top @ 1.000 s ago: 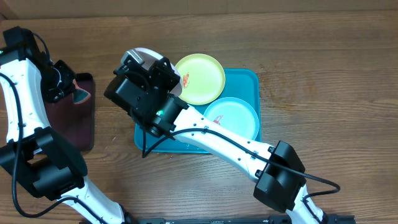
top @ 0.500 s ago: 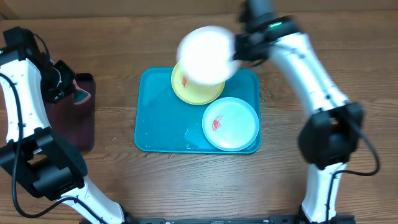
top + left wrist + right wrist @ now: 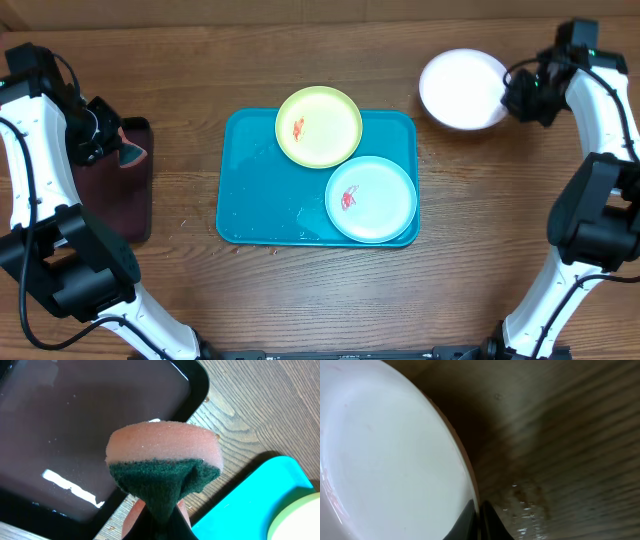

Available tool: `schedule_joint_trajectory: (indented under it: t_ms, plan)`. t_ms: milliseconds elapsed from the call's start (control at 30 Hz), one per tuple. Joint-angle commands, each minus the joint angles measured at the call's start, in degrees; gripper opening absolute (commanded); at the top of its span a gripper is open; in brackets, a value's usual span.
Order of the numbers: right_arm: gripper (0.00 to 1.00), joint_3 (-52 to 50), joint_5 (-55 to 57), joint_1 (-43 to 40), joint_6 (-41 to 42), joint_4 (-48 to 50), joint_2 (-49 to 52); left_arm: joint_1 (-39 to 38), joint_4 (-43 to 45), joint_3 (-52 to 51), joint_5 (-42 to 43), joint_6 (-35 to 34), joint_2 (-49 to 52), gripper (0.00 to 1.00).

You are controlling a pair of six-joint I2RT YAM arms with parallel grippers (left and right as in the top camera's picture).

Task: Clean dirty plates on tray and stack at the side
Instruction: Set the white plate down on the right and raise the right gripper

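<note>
One white plate is being pinched at its rim by the right gripper, off the tray; a sponge is being clamped by the left gripper.

The turquoise tray lies flat at the middle of the table, its bare left half wet with droplets. The lime green plate sits upright at the tray's far edge, overhanging the rim, with a small red smear left of centre. Just beside it, in the near right corner, lies the mint-blue plate — also smeared red. The white plate is off the tray, well to the right in the overhead view, and looks clean — the right gripper pinches its rim.
</note>
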Motion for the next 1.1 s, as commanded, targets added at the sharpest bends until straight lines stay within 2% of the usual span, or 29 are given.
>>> schedule_joint_trajectory:
  t_ms: [0, 100, 233, 267, 433, 500, 667, 800, 933, 1067]
  plan:
    - [0.04, -5.05, -0.09, -1.18, 0.09, 3.04, -0.22, -0.17, 0.04, 1.01, 0.68, 1.31, -1.55, 0.04]
    - [0.06, -8.26, -0.09, -1.05, 0.09, 5.33, -0.22, -0.17, 0.07, 1.01, 0.68, 1.29, -1.55, 0.04]
    - [0.18, -6.4, -0.13, -1.07, 0.11, 2.78, -0.52, -0.17, 0.07, 1.01, 0.68, 1.31, -1.55, 0.04]
    - [0.25, -4.09, -0.13, -1.11, 0.11, 0.11, -0.76, -0.17, 0.09, 1.01, 0.68, 1.31, -1.55, 0.04]
    - [0.35, 6.91, -0.94, -0.76, -0.44, -10.54, -1.44, -0.17, 1.03, 1.01, 0.66, 1.31, -1.55, 0.04]
    - [0.4, 12.33, -5.31, -0.07, -3.3, -14.75, -1.55, -0.17, 1.16, 1.01, 0.66, 1.31, -1.55, 0.04]
    - [0.66, 21.57, -17.0, 4.9, -10.1, -19.19, -1.55, -0.17, 1.16, 1.01, 0.66, 1.33, -1.55, 0.04]
    - [0.62, 21.57, -19.67, 11.32, -15.15, -14.71, -1.11, -0.17, 1.05, 1.01, 0.66, 1.33, -1.55, 0.04]
    - [0.63, 19.39, -13.2, 18.75, -15.15, -8.5, 0.5, -0.17, 0.48, 1.01, 0.63, 1.36, -1.55, 0.04]
    - [0.63, 15.78, -4.68, 26.05, -10.75, -2.29, 3.19, -0.15, 0.46, 1.01, -0.26, 1.27, -1.55, 0.04]
